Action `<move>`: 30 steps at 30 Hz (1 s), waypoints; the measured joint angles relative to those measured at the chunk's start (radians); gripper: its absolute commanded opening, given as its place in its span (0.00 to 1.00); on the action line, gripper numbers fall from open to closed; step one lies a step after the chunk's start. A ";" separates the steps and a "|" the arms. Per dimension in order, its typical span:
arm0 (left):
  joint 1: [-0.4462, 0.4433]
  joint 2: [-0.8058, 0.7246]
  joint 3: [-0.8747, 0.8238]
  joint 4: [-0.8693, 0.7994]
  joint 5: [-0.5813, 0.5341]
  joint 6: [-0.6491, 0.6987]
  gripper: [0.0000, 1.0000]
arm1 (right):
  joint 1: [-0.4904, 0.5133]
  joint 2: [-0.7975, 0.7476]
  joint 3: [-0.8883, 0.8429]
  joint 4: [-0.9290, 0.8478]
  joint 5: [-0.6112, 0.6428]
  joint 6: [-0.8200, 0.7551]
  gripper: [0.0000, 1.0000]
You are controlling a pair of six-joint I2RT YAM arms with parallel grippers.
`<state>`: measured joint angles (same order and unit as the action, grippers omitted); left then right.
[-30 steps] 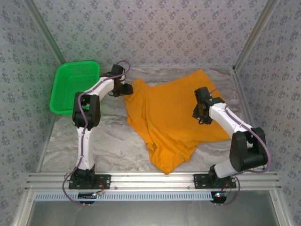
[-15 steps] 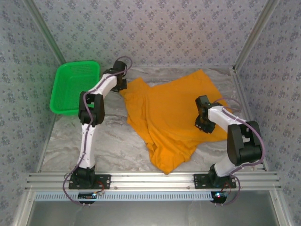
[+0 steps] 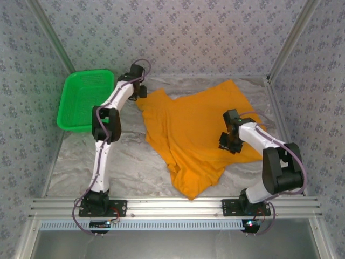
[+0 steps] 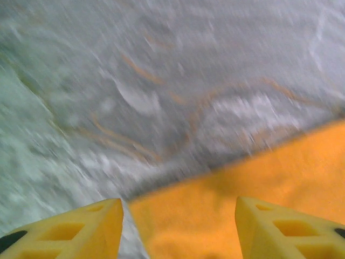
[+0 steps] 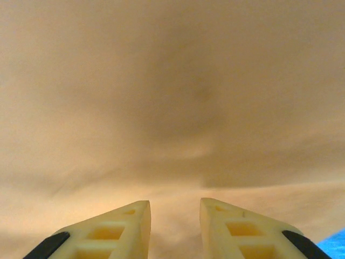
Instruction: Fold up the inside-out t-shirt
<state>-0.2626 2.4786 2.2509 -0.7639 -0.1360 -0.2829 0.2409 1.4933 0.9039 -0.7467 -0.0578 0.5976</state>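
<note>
Two grippers are mine, and both have shifted in the last second. My left gripper (image 3: 141, 93) has slid a little further out from where it was, and its fingers, which shut briefly, now stand well apart with nothing between them. In the left wrist view, the left gripper (image 4: 178, 216) hangs over the shirt's edge: orange cloth of the shirt (image 4: 269, 178) lies under and just ahead of the right finger, and bare table (image 4: 188, 81) stretches beyond that edge. From above, the shirt corner beside this gripper seems drawn out slightly towards the green basket (image 3: 81, 102), which sits off to the gripper's outer side.

My right gripper (image 3: 226, 143) has pulled back a little towards its own base and hovers low over the shirt's right part. In its wrist view, the right gripper (image 5: 175, 216) shows a narrow gap between the fingers. Plain cloth (image 5: 172, 81) lies flat beneath and ahead of them, and I see none pinched.

Outward from both tools, the shirt (image 3: 188, 129) lies between the two grippers, spread but rumpled, with one corner trailing towards the arm bases. No fold has been made. I judge these small moves to be corner tugging and repositioning, so flattening is still under way and the folding itself remains to be done.
</note>
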 measured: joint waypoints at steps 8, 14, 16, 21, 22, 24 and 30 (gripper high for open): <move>-0.126 -0.244 -0.423 0.043 0.159 -0.115 0.50 | 0.261 -0.080 -0.019 0.011 -0.212 -0.167 0.36; -0.098 -0.156 -0.339 0.000 0.177 -0.121 0.48 | 0.357 0.035 -0.034 0.084 -0.317 -0.221 0.35; -0.071 -0.082 -0.210 -0.016 0.178 -0.114 0.50 | 0.383 0.095 -0.026 0.106 -0.347 -0.245 0.34; -0.021 0.077 0.071 -0.074 0.165 -0.072 0.60 | 0.462 0.233 0.071 0.154 -0.383 -0.318 0.36; -0.014 0.096 0.105 -0.080 0.157 -0.060 0.62 | 0.473 0.255 0.093 0.167 -0.393 -0.331 0.36; -0.005 0.124 0.164 -0.097 0.146 -0.041 0.63 | 0.493 0.293 0.136 0.187 -0.404 -0.349 0.39; 0.003 0.104 0.152 -0.109 0.165 -0.005 0.62 | 0.512 0.314 0.186 0.232 -0.422 -0.360 0.48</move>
<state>-0.2596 2.5824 2.4031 -0.8726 0.0288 -0.2874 0.7532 1.8072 1.0901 -0.5152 -0.4801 0.2379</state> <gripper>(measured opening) 0.629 0.461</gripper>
